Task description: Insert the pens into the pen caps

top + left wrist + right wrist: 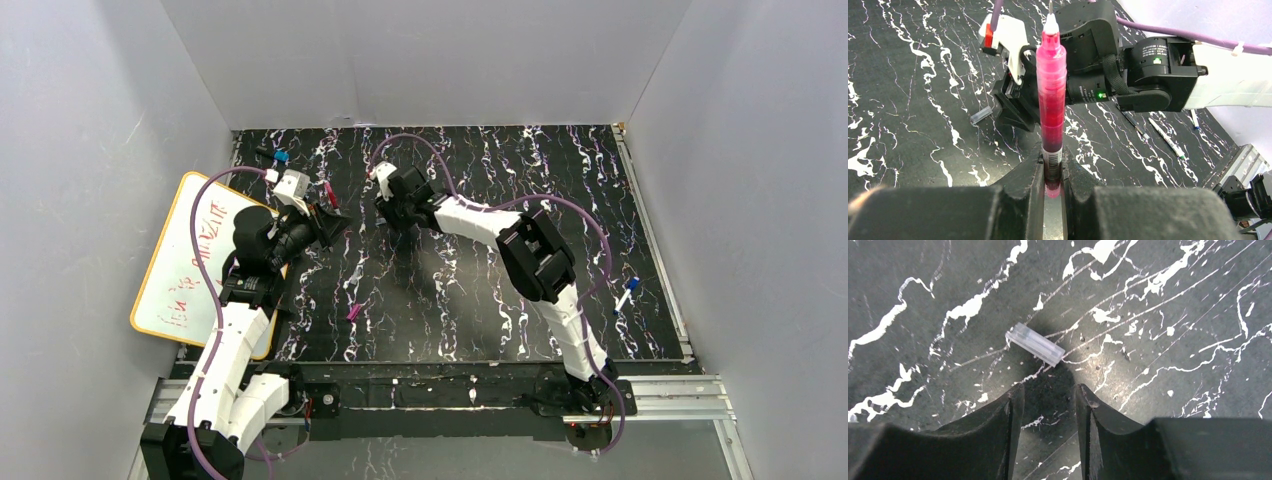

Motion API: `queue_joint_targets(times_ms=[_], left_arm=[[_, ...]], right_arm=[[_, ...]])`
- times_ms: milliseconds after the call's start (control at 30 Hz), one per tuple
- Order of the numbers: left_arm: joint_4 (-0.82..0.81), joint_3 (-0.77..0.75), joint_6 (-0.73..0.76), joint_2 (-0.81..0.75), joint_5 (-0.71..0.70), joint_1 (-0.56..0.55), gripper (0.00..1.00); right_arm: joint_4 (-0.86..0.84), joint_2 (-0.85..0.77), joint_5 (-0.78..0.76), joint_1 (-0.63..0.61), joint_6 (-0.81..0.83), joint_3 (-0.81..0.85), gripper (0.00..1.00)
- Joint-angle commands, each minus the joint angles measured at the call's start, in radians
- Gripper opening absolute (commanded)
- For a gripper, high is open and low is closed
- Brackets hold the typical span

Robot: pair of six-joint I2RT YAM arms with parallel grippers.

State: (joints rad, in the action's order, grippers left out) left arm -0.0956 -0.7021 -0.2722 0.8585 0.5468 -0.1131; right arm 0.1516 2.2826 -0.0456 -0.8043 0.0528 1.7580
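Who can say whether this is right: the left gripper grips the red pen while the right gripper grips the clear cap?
Not quite. The right gripper stands open, not touching the clear cap, which lies loose on the table, as the right wrist view shows. The left gripper does grip the red pen.

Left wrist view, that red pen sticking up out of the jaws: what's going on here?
The left gripper has its jaws shut on the back end of a red pen, its bare tip pointing up. The right gripper hangs with jaws open and empty; a clear pen cap lies on the table just beyond them. The pen is not yet capped.
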Motion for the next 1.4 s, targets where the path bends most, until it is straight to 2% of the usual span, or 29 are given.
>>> queue_joint_targets(times_ms=[0, 100, 233, 300, 333, 400, 467, 533, 600, 667, 800, 900, 1033, 1267, 1367], left_arm=[[0.0, -0.028, 0.011, -0.003, 0.018, 0.006, 0.0], [0.0, -0.027, 0.012, -0.003, 0.019, 0.006, 0.0], [0.0, -0.026, 0.013, -0.001, 0.019, 0.006, 0.0], [0.001, -0.028, 0.013, -0.002, 0.019, 0.005, 0.0], [0.002, -0.028, 0.013, -0.003, 0.017, 0.005, 0.0], [0.002, -0.028, 0.013, -0.004, 0.015, 0.005, 0.0], [0.002, -0.029, 0.013, -0.005, 0.013, 0.006, 0.0], [0.003, -0.03, 0.013, -0.007, 0.013, 0.006, 0.0], [0.003, -0.03, 0.013, -0.009, 0.01, 0.006, 0.0], [0.005, -0.03, 0.013, -0.01, 0.009, 0.005, 0.0], [0.011, -0.031, 0.017, -0.015, 0.004, 0.005, 0.0], [0.013, -0.031, 0.019, -0.018, 0.003, 0.004, 0.0], [0.015, -0.033, 0.022, -0.022, 0.003, 0.004, 0.0], [0.02, -0.034, 0.027, -0.024, 0.0, 0.004, 0.0], [0.022, -0.035, 0.028, -0.024, -0.002, 0.005, 0.0]], right_arm=[[0.051, -0.03, -0.011, -0.002, -0.068, 0.111, 0.51], [0.102, -0.009, -0.012, -0.002, -0.198, 0.169, 0.51], [0.154, -0.015, -0.071, -0.002, -0.47, 0.21, 0.56], [0.141, -0.039, -0.082, -0.002, -0.606, 0.194, 0.68], [0.138, -0.052, -0.113, -0.003, -0.702, 0.185, 0.79], [0.164, -0.066, -0.189, -0.006, -0.908, 0.184, 0.82], [0.275, -0.047, -0.284, -0.006, -1.066, 0.247, 0.82], [0.385, -0.006, -0.311, -0.004, -1.179, 0.328, 0.81], [0.499, 0.044, -0.307, -0.001, -1.28, 0.414, 0.75], [0.54, 0.081, -0.27, 0.005, -1.371, 0.466, 0.7], [0.445, 0.049, -0.125, 0.034, -1.542, 0.349, 0.63], [0.435, 0.051, -0.087, 0.044, -1.617, 0.327, 0.61], [0.481, 0.091, -0.041, 0.056, -1.678, 0.356, 0.57], [0.444, 0.135, 0.036, 0.064, -1.744, 0.343, 0.49], [0.421, 0.162, 0.114, 0.071, -1.773, 0.349, 0.46]])
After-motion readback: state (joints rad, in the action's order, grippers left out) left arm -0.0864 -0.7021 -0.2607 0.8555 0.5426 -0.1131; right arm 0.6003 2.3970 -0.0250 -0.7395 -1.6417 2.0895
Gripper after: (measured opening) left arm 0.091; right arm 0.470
